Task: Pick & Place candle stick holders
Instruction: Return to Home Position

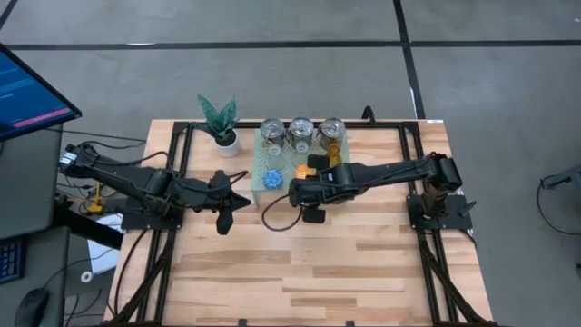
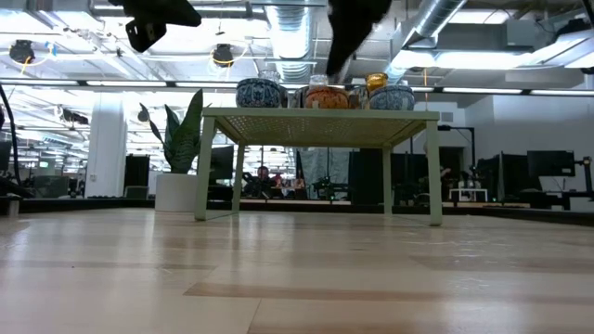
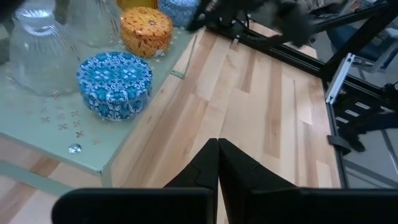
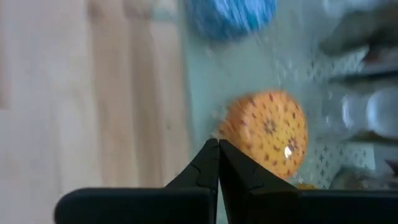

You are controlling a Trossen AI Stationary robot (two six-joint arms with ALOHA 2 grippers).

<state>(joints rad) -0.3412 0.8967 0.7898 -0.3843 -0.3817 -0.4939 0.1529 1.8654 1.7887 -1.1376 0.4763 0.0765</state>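
The jaws of the right gripper [image 4: 217, 146] are pressed together and hold nothing. It hangs over the front edge of the pale green stand [image 2: 325, 118], just above the orange holder [image 4: 267, 134]. The left gripper [image 3: 217, 146] is also closed and empty. It waits beside the stand, at the end where one blue holder [image 3: 115, 84] sits.

On the stand I also see a clear glass holder [image 3: 37, 46], three silver holders [image 1: 300, 133] along the back edge, the amber holder [image 2: 376, 83] and a second blue holder [image 2: 394, 97]. I cannot count all nine, because the right arm covers part of the stand. No holder shows on the wooden table [image 2: 297, 269] around the stand. I judge that the placing is finished, and only drawing both arms away from the stand remains.
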